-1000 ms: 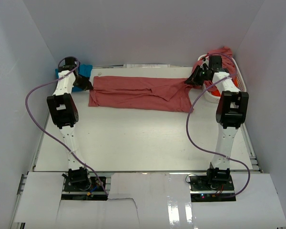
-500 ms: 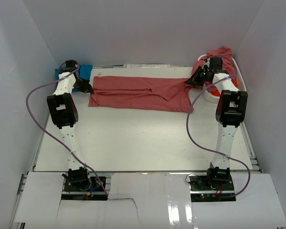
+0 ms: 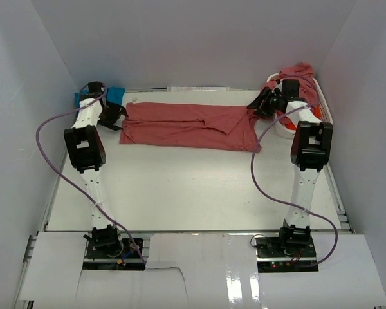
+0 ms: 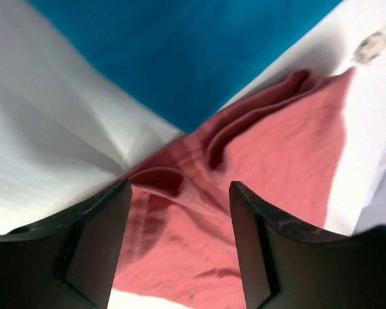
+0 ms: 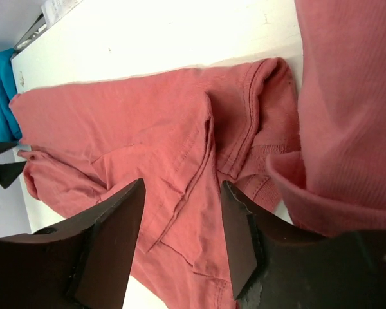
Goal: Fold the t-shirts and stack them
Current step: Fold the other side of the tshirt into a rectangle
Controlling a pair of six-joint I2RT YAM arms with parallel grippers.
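On the white table [image 3: 180,187] a red shirt [image 3: 186,127] lies spread at the far side; left gripper [image 3: 114,116] and right gripper [image 3: 260,105] gape empty at its ends.

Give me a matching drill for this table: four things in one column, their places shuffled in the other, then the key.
1. long rose-red t-shirt
2. turquoise t-shirt
3. white basket
4. bunched rose-red t-shirt

A. draped over the basket
B. far left corner
C. spread flat, far middle
D. far right edge

Pairs: 1-C, 2-B, 3-D, 4-A
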